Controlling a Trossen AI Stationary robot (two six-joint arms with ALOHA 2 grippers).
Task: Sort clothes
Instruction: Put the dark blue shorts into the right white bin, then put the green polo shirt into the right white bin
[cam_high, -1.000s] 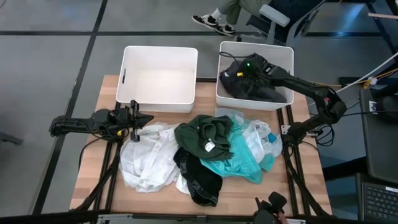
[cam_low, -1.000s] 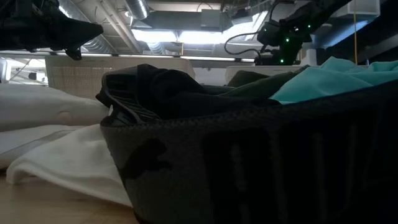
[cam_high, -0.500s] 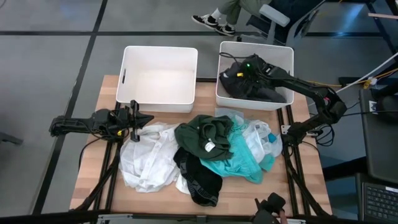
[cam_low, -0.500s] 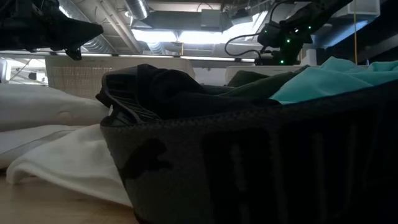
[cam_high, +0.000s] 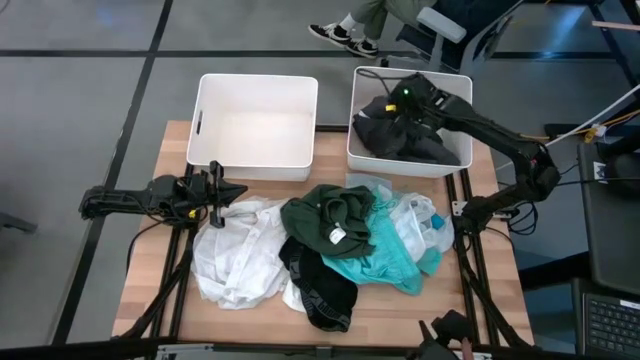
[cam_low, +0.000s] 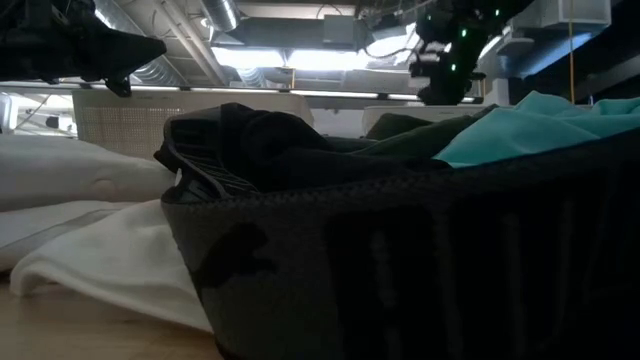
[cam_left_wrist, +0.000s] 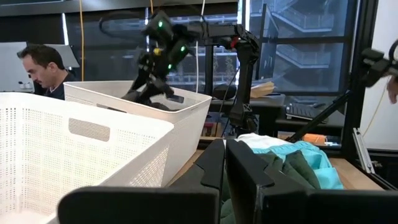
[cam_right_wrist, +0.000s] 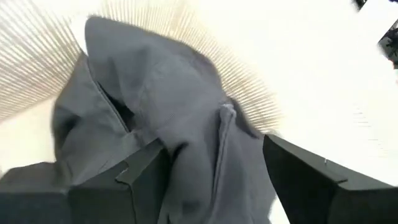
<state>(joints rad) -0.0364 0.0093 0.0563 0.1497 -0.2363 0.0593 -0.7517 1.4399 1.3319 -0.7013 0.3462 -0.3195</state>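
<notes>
A pile of clothes lies on the table: a white garment (cam_high: 240, 255), a dark green one (cam_high: 335, 220), a black one (cam_high: 320, 292), a teal one (cam_high: 385, 265) and a pale blue one (cam_high: 415, 220). A dark grey garment (cam_high: 410, 142) lies crumpled in the right white bin (cam_high: 462, 95). My right gripper (cam_right_wrist: 212, 148) hangs open just above it, a finger on either side of its folds. My left gripper (cam_high: 230, 190) is shut and hovers at the table's left, by the white garment's far edge.
The left white bin (cam_high: 205, 120) stands at the table's far edge beside the right one. Bare wood shows along the table's left and near edges. A person (cam_left_wrist: 43, 65) sits beyond the table, and someone's shoes (cam_high: 340, 35) show on the floor behind the bins.
My right gripper has opened and let go of the dark grey garment, then risen a little above the right bin toward its far side. The garment has stayed in the bin.
</notes>
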